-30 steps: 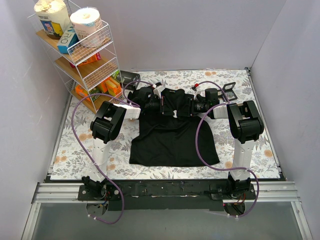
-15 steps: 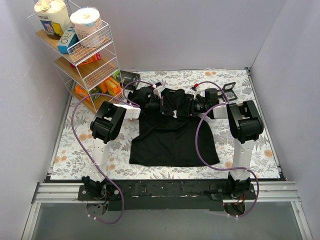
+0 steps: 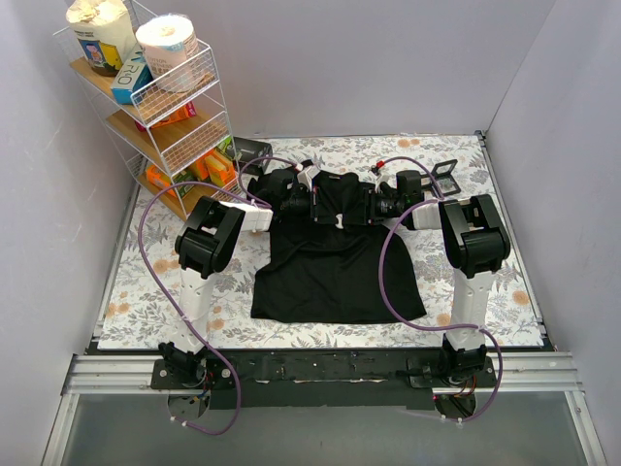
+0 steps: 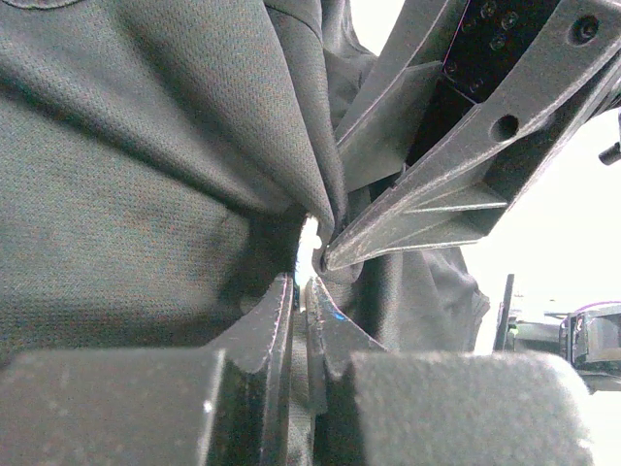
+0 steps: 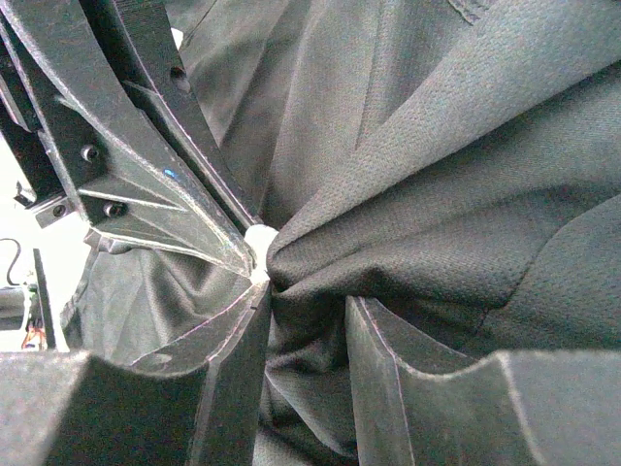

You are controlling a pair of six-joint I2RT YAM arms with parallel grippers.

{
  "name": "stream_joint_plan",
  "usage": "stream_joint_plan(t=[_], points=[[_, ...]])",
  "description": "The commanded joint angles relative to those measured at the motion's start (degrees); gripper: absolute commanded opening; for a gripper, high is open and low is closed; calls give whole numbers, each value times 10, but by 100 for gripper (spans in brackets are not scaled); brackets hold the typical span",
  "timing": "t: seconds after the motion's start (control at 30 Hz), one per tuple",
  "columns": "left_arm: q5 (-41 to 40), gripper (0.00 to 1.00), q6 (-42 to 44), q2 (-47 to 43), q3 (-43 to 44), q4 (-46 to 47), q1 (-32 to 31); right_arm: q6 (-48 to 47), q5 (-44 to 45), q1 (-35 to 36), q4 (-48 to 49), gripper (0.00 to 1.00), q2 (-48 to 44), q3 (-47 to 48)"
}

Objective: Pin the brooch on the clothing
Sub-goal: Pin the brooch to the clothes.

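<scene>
Looking at it, the shirt (image 3: pixel 335 277) lies on the table (image 3: pixel 146 291), chest bunched up. Left gripper (image 4: pixel 303 286) is clamped on the tiny pale brooch (image 5: pixel 258 239), right at its tips. Right gripper (image 5: pixel 309 301) has its jaws apart, loose folds between them.

Flat on the table (image 3: pixel 146 291), at its middle: shirt (image 3: pixel 335 267), collar to the far side. Over the chest, tip to tip: left gripper (image 4: pixel 303 291) from the left, right gripper (image 5: pixel 306 306) from the right, brooch (image 5: pixel 258 238) between. At the far left corner: rack (image 3: pixel 165 136), rolls (image 3: pixel 167 39) on top. Far right, behind the right arm (image 3: pixel 471 243): frame box (image 3: pixel 444 175).
</scene>
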Motion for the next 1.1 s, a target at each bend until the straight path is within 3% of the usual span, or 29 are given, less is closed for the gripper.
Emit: stream_joint_plan(t=[0.0,0.4,0.57,0.77,0.97,1.07], points=[[18,0,2,-13,-5,17,-7,2,-2,10,26,44,9,25],[12,0,0,-15,-8,19,-8,-2,2,13,18,41,17,25],[-40,0,-6,-20,-5,-12,-7,-9,-7,12,18,54,0,9],[-64,0,-66,-41,-76,98,-3,7,-14,11,41,60,-22,-20],[-100,0,-130,-42,-159,253,-3,53,-14,7,93,60,-10,-40],[-114,0,-133,-40,-179,284,-4,67,-9,7,105,59,-3,-44]])
